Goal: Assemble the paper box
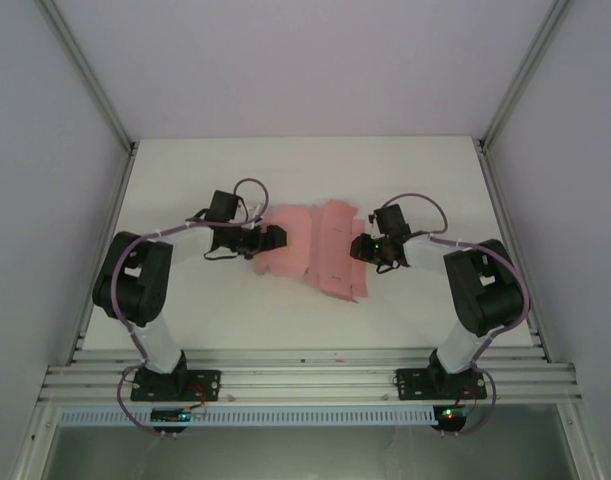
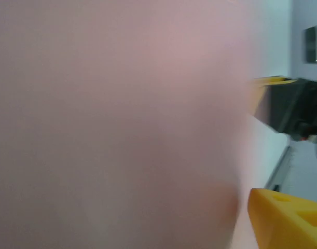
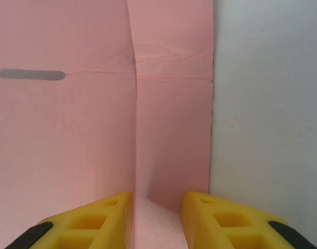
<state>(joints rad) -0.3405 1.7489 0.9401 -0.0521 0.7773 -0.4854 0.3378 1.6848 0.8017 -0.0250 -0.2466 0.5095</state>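
Overhead; wrist cameras against paper box

From above we see soft, even white light, dimmer toward the side walls. The arms throw only faint shadows on the table, and the pink sheet looks slightly soft. In the left wrist view the sheet sits so close that it is a featureless pink blur, but the one yellow finger of the left gripper in view is fairly sharp. The right wrist view is bright and sharp: creases in the sheet read clearly, with a thin shadow along its right edge.
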